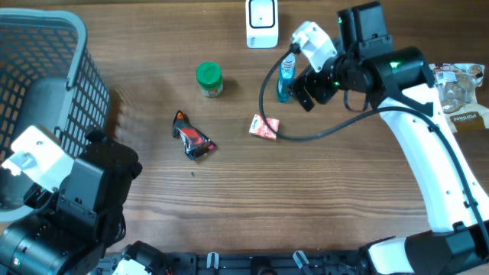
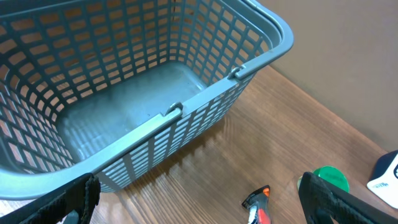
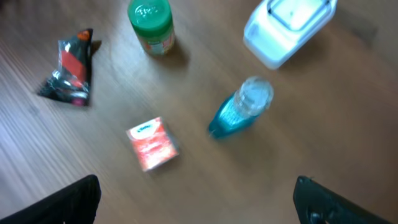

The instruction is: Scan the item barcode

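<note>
right claw (image 3: 196,186): while it's hanging near the bottle (image 3: 239,112), it's being held spread, nothing pinched
left claw (image 2: 198,186): being held spread beside basket (image 2: 205,93)

**Far half crowded, near strip open**

Read from overhead, with twelve at the far edge, bare table (image 1: 306,198) runs from four through six to seven o'clock. The basket (image 1: 46,69) walls off ten. The green-lidded jar (image 1: 208,79) stands at eleven, the scanner (image 1: 262,23) at twelve and the blue bottle (image 1: 286,76) at one, all apart. The black-red packet (image 1: 193,137) and red packet (image 1: 264,127) flank the centre, a gap between them. A black cable (image 1: 321,131) loops past the red packet.
</note>
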### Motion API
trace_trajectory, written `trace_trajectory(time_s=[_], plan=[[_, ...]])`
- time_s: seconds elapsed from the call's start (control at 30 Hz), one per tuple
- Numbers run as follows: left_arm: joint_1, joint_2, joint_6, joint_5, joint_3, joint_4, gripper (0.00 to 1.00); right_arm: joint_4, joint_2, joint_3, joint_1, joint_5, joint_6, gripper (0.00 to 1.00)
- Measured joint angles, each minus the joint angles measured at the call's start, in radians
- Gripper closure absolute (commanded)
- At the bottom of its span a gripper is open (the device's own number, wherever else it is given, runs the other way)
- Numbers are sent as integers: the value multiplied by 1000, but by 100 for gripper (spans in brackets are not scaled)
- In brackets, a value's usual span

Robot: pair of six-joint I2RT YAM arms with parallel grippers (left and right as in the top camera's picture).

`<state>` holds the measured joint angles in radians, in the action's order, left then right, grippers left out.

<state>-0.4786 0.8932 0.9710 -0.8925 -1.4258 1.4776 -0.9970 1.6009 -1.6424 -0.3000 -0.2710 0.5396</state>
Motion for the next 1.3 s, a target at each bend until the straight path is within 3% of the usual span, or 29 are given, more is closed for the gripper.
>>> trace_trajectory(time_s=[0.1,0.27,0.47,0.6,0.67,0.73,0.87,0.97,1.03,1.1,1.3], plan=[[0,0,0,0,0,0,0,86,36,0,0,-24,258,1],[0,0,0,0,0,0,0,99,208,0,0,-13,501,0],[0,0,0,0,0,0,0,28,225,0,0,-10,675,1],[0,3,0,14,0,0,0,54,282,0,0,-9,719,3],[0,16,0,23,0,3,0,187,326,0,0,-8,692,4],[0,32,0,24,0,3,0,214,330,0,0,11,666,9],[0,73,0,27,0,11,0,216,330,0,20,101,555,3],[0,98,0,26,0,19,0,194,330,0,45,-79,491,0],[0,106,0,26,0,21,0,303,338,-1,47,-205,421,0],[0,104,0,23,0,23,0,437,380,-6,41,-245,309,1],[0,103,0,4,0,38,0,517,522,-6,33,-276,190,0]])
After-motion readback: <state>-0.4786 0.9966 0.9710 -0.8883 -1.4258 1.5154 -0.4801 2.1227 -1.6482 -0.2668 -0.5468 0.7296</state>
